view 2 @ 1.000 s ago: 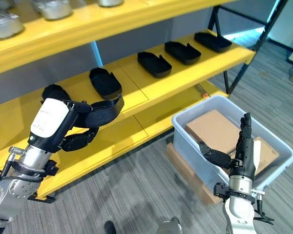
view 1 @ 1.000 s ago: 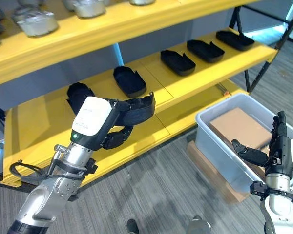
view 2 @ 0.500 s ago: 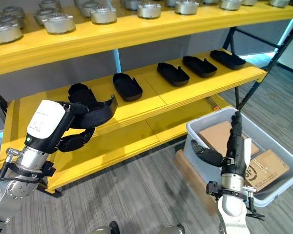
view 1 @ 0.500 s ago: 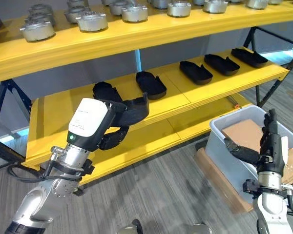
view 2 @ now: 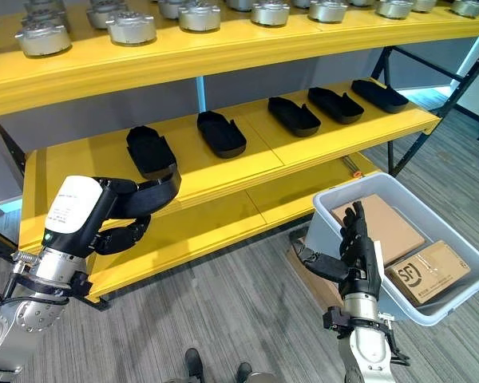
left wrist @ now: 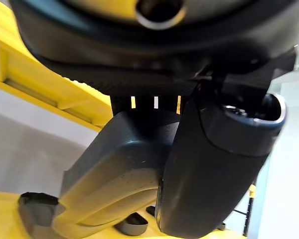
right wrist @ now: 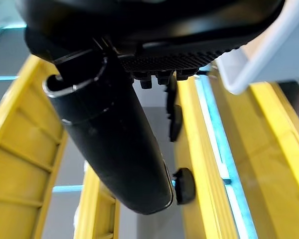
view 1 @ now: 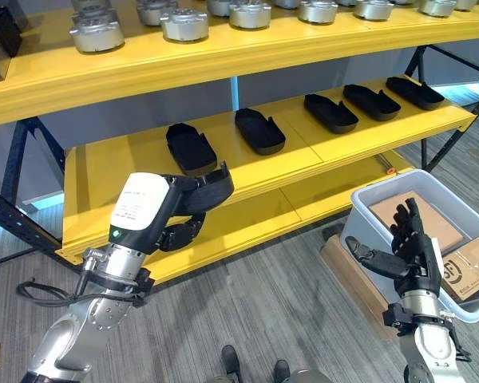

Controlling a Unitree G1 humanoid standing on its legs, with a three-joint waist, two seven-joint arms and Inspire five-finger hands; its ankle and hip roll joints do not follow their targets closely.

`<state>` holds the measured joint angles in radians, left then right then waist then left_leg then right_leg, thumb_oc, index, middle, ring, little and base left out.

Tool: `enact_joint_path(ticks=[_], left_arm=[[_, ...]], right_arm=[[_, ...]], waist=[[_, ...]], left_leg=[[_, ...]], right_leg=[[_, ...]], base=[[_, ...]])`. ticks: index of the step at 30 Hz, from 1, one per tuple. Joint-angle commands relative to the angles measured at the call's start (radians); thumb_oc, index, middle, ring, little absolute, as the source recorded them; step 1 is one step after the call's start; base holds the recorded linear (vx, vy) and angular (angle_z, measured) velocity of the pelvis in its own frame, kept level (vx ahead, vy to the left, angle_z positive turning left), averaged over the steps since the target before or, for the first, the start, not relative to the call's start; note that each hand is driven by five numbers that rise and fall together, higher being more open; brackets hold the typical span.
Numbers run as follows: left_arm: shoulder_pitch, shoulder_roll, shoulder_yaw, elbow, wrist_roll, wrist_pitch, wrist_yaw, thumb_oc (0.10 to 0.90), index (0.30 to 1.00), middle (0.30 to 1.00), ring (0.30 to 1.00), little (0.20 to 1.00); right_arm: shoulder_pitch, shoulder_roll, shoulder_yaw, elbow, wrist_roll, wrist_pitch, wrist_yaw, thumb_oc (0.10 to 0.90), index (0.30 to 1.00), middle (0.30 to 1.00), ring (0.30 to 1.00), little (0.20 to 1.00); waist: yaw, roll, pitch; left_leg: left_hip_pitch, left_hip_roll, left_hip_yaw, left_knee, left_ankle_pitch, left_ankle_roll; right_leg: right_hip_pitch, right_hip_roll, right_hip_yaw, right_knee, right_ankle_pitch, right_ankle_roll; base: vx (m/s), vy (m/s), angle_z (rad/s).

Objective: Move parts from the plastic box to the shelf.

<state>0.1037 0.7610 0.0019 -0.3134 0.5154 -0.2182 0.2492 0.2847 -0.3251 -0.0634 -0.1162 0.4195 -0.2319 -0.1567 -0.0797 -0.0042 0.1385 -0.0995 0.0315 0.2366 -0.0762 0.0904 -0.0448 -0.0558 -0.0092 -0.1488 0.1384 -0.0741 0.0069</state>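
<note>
Before the yellow shelf (view 1: 247, 171) | black part (view 1: 201, 188) gripped in left robot hand (view 1: 178, 215), now nearer the empty spot | right robot hand (view 1: 403, 249) spread beside plastic box (view 1: 367, 207) | camera raised; placement looks imminent

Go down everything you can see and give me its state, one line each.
Left hand: shut on a black part, held in front of the shelf.
Right hand: open, empty, beside the box.
Box: open-topped, holding cardboard cartons.
Black parts: lying in a row on the middle shelf.
</note>
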Motion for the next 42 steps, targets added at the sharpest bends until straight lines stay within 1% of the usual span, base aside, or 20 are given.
enact_joint_path(ticks=[1,4,5,8,10,12,15,16,17,19,21,24,27,28,33,35,36,37,41,42], left_arm=[[-0.079,-0.018,0.11,-0.11,-0.047,-0.033,0.068,0.4,0.3,0.3,0.3,0.3],[-0.076,-0.024,0.106,-0.117,-0.053,-0.038,0.062,0.4,0.3,0.3,0.3,0.3],[-0.08,-0.025,0.099,-0.12,-0.055,-0.04,0.058,0.4,0.3,0.3,0.3,0.3],[-0.098,-0.032,0.09,-0.117,-0.057,-0.042,0.06,0.4,0.3,0.3,0.3,0.3],[-0.11,-0.029,0.089,-0.123,-0.06,-0.04,0.058,0.4,0.3,0.3,0.3,0.3],[-0.12,-0.029,0.094,-0.126,-0.062,-0.037,0.059,0.4,0.3,0.3,0.3,0.3],[-0.134,-0.035,0.096,-0.128,-0.062,-0.034,0.06,0.4,0.3,0.3,0.3,0.3],[-0.145,-0.04,0.091,-0.129,-0.062,-0.032,0.058,0.4,0.3,0.3,0.3,0.3],[-0.145,-0.042,0.09,-0.129,-0.062,-0.032,0.058,0.4,0.3,0.3,0.3,0.3],[-0.15,-0.049,0.081,-0.129,-0.068,-0.03,0.057,0.4,0.3,0.3,0.3,0.3],[-0.147,-0.052,0.071,-0.127,-0.072,-0.028,0.058,0.4,0.3,0.3,0.3,0.3],[-0.147,-0.058,0.06,-0.117,-0.066,-0.025,0.073,0.4,0.3,0.3,0.3,0.3],[-0.144,-0.049,0.066,-0.127,-0.074,-0.035,0.072,0.4,0.3,0.3,0.3,0.3],[-0.143,-0.046,0.061,-0.123,-0.07,-0.036,0.079,0.4,0.3,0.3,0.3,0.3],[-0.158,-0.02,0.062,-0.127,-0.063,-0.039,0.089,0.4,0.3,0.3,0.3,0.3],[-0.168,-0.012,0.057,-0.121,-0.061,-0.038,0.095,0.4,0.3,0.3,0.3,0.3],[-0.167,-0.013,0.056,-0.12,-0.061,-0.039,0.095,0.4,0.3,0.3,0.3,0.3],[-0.178,-0.006,0.058,-0.118,-0.058,-0.038,0.095,0.4,0.3,0.3,0.3,0.3],[-0.17,0.013,0.074,-0.116,-0.045,-0.035,0.104,0.4,0.3,0.3,0.3,0.3],[-0.169,0.014,0.075,-0.117,-0.045,-0.035,0.104,0.4,0.3,0.3,0.3,0.3]], right_arm=[[-0.077,-0.02,-0.054,-0.079,0.044,-0.088,0.019,0.9,1.0,1.0,1.0,1.0],[-0.064,-0.034,-0.077,-0.092,0.05,-0.098,0.016,0.9,1.0,1.0,1.0,1.0],[-0.062,-0.056,-0.093,-0.1,0.034,-0.101,0.01,0.9,1.0,1.0,1.0,1.0],[-0.08,-0.078,-0.1,-0.102,0.03,-0.105,0.009,0.9,1.0,1.0,1.0,1.0],[-0.089,-0.081,-0.109,-0.105,0.024,-0.105,0.009,0.9,1.0,1.0,1.0,1.0],[-0.084,-0.078,-0.118,-0.107,0.025,-0.106,0.011,0.9,1.0,1.0,1.0,1.0],[-0.06,-0.066,-0.136,-0.111,0.01,-0.107,0.003,0.9,1.0,1.0,1.0,1.0],[-0.046,-0.057,-0.148,-0.107,0.0,-0.109,-0.008,0.9,1.0,1.0,1.0,1.0],[-0.043,-0.058,-0.148,-0.108,-0.001,-0.108,-0.009,0.9,1.0,1.0,1.0,1.0],[-0.029,-0.049,-0.159,-0.101,-0.003,-0.112,-0.026,0.9,1.0,1.0,1.0,1.0],[-0.028,-0.051,-0.158,-0.097,-0.007,-0.118,-0.039,0.9,1.0,1.0,1.0,1.0],[-0.039,-0.075,-0.156,-0.087,-0.022,-0.133,-0.063,0.9,1.0,1.0,1.0,1.0],[-0.037,-0.078,-0.157,-0.09,-0.015,-0.14,-0.058,0.9,1.0,1.0,1.0,1.0],[-0.049,-0.081,-0.15,-0.086,-0.023,-0.142,-0.069,0.9,1.0,1.0,1.0,1.0],[-0.048,-0.076,-0.147,-0.088,-0.023,-0.144,-0.069,0.9,1.0,1.0,1.0,1.0],[-0.05,-0.073,-0.143,-0.091,-0.021,-0.143,-0.065,0.9,1.0,1.0,1.0,1.0],[-0.05,-0.073,-0.143,-0.09,-0.021,-0.143,-0.065,0.9,1.0,1.0,1.0,1.0],[-0.046,-0.065,-0.149,-0.094,-0.023,-0.141,-0.063,0.9,1.0,1.0,1.0,1.0],[-0.037,-0.041,-0.149,-0.093,-0.023,-0.131,-0.049,0.9,1.0,1.0,1.0,1.0],[-0.037,-0.04,-0.148,-0.094,-0.023,-0.131,-0.049,0.9,1.0,1.0,1.0,1.0]], waist=[[-0.039,-0.017,-0.059],[-0.044,-0.014,-0.022],[-0.044,-0.021,0.01],[-0.046,-0.04,0.037],[-0.063,-0.045,0.033],[-0.085,-0.034,0.017],[-0.128,-0.003,-0.018],[-0.157,0.017,-0.036],[-0.157,0.022,-0.036],[-0.178,0.049,-0.05],[-0.171,0.065,-0.05],[-0.156,0.055,-0.043],[-0.153,0.06,-0.029],[-0.14,0.072,-0.015],[-0.142,0.08,0.01],[-0.139,0.076,0.019],[-0.139,0.076,0.019],[-0.147,0.077,0.017],[-0.147,0.061,0.016],[-0.146,0.058,0.015]], left_leg=[[0.101,0.019,-0.034,-0.011,-0.035,-0.005],[0.052,0.029,-0.051,0.041,-0.019,-0.023],[0.007,0.029,-0.057,0.119,-0.022,-0.039],[-0.02,0.004,-0.092,0.296,-0.11,-0.041],[-0.017,0.002,-0.077,0.406,-0.162,-0.027],[0.031,0.055,-0.045,0.493,-0.169,-0.023],[0.19,0.178,-0.009,0.452,-0.088,-0.037],[0.263,0.241,0.018,0.384,0.013,-0.056],[0.278,0.246,0.018,0.363,0.022,-0.064],[0.318,0.296,0.044,0.261,0.134,-0.092],[0.292,0.309,0.023,0.178,0.184,-0.102],[0.21,0.342,0.009,0.126,0.201,-0.114],[0.237,0.355,0.032,0.126,0.215,-0.117],[0.212,0.334,-0.004,0.114,0.204,-0.12],[0.215,0.332,0.007,0.086,0.145,-0.124],[0.221,0.299,-0.02,0.093,0.054,-0.107],[0.223,0.299,-0.02,0.095,0.05,-0.107],[0.229,0.282,0.003,0.101,-0.019,-0.107],[0.253,0.214,0.037,0.126,-0.147,-0.078],[0.251,0.211,0.039,0.126,-0.143,-0.076]], right_leg=[[0.057,-0.016,-0.008,-0.141,0.057,0.073],[0.057,-0.02,-0.034,-0.138,0.054,0.056],[0.05,-0.031,-0.045,-0.134,0.057,0.046],[0.026,-0.056,-0.045,-0.125,0.069,0.034],[-0.005,-0.06,-0.043,-0.122,0.079,0.029],[-0.029,-0.049,-0.054,-0.119,0.075,0.017],[-0.06,-0.036,-0.09,-0.101,0.056,0.009],[-0.086,-0.036,-0.116,-0.087,0.05,0.011],[-0.082,-0.03,-0.117,-0.083,0.041,0.01],[-0.108,-0.03,-0.142,-0.066,0.031,0.016],[-0.116,-0.032,-0.14,-0.058,0.018,0.025],[-0.118,-0.075,-0.13,-0.035,0.009,0.039],[-0.137,-0.086,-0.136,0.01,0.002,0.032],[-0.155,-0.091,-0.121,0.043,0.0,0.035],[-0.211,-0.137,-0.111,0.15,-0.001,0.051],[-0.223,-0.156,-0.096,0.179,0.002,0.065],[-0.223,-0.157,-0.095,0.184,-0.005,0.067],[-0.219,-0.182,-0.095,0.176,0.016,0.085],[-0.203,-0.22,-0.068,0.137,0.072,0.133],[-0.205,-0.221,-0.066,0.131,0.081,0.132]], base=[[-0.05,-0.073,0.09],[-0.15,-0.117,0.33],[-0.18,-0.093,0.47],[-0.15,-0.064,0.46],[-0.11,-0.069,0.22],[-0.03,-0.048,0.15],[0.03,0.04,0.3],[0.03,0.053,0.29],[-0.03,0.08,0.25],[-0.01,0.08,0.18],[0.0,0.112,0.29],[0.01,0.115,0.25],[-0.01,0.068,0.24],[-0.01,0.134,-0.02],[-0.02,0.156,0.0],[0.01,0.152,0.13],[0.01,0.175,0.03],[0.02,0.195,0.02],[0.02,0.246,-0.06],[-0.01,0.18,-0.2]])
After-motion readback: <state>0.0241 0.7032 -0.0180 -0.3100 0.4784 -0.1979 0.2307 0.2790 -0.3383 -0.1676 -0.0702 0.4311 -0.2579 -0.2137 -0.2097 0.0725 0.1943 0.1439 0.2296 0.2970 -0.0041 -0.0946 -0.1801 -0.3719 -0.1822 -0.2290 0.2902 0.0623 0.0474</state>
